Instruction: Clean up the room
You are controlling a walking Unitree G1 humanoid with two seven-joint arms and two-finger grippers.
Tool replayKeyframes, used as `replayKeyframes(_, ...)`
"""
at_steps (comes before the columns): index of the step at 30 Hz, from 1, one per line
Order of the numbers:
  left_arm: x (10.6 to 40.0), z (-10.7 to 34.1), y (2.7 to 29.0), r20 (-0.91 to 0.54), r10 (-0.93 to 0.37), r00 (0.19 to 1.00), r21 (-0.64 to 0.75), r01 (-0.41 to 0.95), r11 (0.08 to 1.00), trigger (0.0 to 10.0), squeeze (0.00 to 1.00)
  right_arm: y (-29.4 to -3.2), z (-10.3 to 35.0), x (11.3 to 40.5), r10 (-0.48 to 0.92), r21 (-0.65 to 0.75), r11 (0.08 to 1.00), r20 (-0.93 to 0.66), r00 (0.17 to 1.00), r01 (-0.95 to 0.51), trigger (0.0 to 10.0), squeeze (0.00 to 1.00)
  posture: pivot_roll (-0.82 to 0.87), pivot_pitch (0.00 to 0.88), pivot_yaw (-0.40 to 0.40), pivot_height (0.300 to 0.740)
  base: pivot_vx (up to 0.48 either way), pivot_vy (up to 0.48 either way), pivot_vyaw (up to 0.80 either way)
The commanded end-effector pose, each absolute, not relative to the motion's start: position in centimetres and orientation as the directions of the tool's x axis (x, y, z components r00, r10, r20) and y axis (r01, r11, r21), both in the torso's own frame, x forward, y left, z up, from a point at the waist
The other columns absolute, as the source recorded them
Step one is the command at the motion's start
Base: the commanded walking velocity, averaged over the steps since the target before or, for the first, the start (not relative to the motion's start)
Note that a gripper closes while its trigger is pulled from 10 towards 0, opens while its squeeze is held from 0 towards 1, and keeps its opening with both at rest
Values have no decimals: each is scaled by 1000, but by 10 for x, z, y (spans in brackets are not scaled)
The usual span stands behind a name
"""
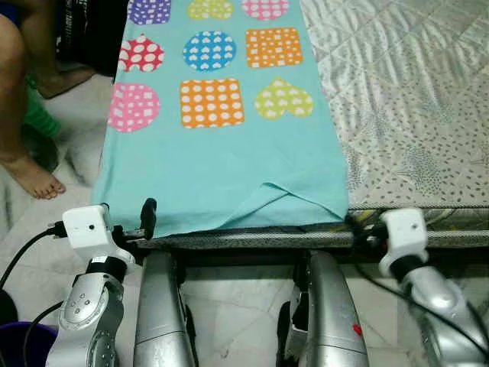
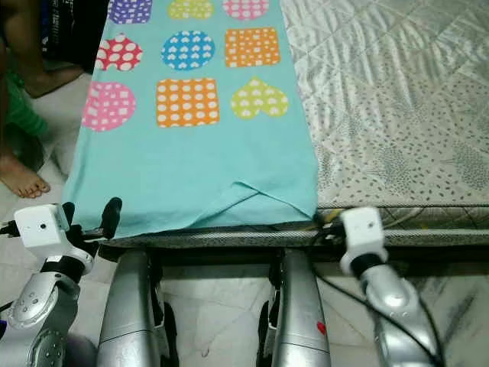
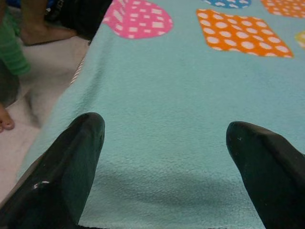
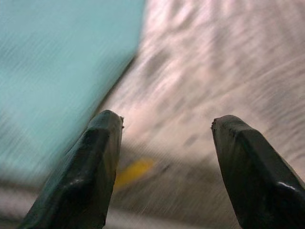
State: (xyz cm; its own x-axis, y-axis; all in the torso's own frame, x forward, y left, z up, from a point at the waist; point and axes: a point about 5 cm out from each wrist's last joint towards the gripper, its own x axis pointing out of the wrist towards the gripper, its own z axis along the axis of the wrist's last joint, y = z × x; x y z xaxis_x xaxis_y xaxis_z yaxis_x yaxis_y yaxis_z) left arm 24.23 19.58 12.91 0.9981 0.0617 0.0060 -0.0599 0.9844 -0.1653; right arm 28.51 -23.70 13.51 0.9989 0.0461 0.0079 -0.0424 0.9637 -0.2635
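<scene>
Blanket [image 1: 229, 160]: a light teal fleece blanket lies spread flat on the bed, printed with spotted circles, squares and hearts in pink, orange, blue, purple and yellow-green; its near hem reaches the bed's near edge, with a small fold in the hem toward the right corner
Bed [image 1: 405, 115]: a mattress under a pale quilted cover with a grey speckled pattern, bare to the right of the blanket; a grey piped edge runs along the near side
Left gripper [image 3: 164, 157]: at the near left corner of the blanket, just above the fleece; its two black fingers [image 3: 71, 167] stand wide apart with nothing between them, and the blanket's left edge lies beside the left finger
Right gripper [image 4: 164, 162]: at the bed's near edge by the blanket's right corner; its fingers [image 4: 90, 162] are spread apart and grip nothing; this wrist view is blurred, showing the teal blanket to one side, the pale cover ahead, and a small yellow patch I cannot make out
Arms: both silver arms reach toward the near edge of the bed, each with a white camera block at the wrist [image 1: 90, 228]
Person: a bare foot [image 1: 34, 180] and leg stand on the pale floor [image 1: 69, 122] to the left of the bed, with green striped cloth [image 1: 38, 115] beside the leg
</scene>
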Motion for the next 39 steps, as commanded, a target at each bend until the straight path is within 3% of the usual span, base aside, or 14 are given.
replayKeyframes(1,240,127,200,-4,77,997,-162,-76,984,10000,0,-240,140,287,14,-246,969,38,999,-5,10000,0,162,299,23,522,0,0,0)
replayKeyframes(5,240,128,200,2,79,997,-163,-77,984,10000,0,-235,150,292,23,-214,977,80,996,-5,10000,0,161,297,22,522,0,0,0)
replayKeyframes(11,242,129,198,9,75,997,-167,-73,983,10000,0,-203,163,299,101,-75,993,122,987,-93,10000,0,160,294,19,522,0,0,0)
replayKeyframes(19,243,128,194,9,70,998,-174,-67,982,10000,0,-132,147,288,373,58,926,13,928,-373,10000,0,160,297,16,522,0,0,0)
replayKeyframes(27,243,129,191,12,65,998,-179,-62,982,10000,0,-68,139,297,481,100,873,-18,876,-477,10000,0,184,296,10,522,0,0,0)
replayKeyframes(39,238,132,190,16,69,997,-175,-66,982,10000,0,-50,137,330,419,37,907,2,908,-419,10000,0,222,317,4,522,0,0,0)
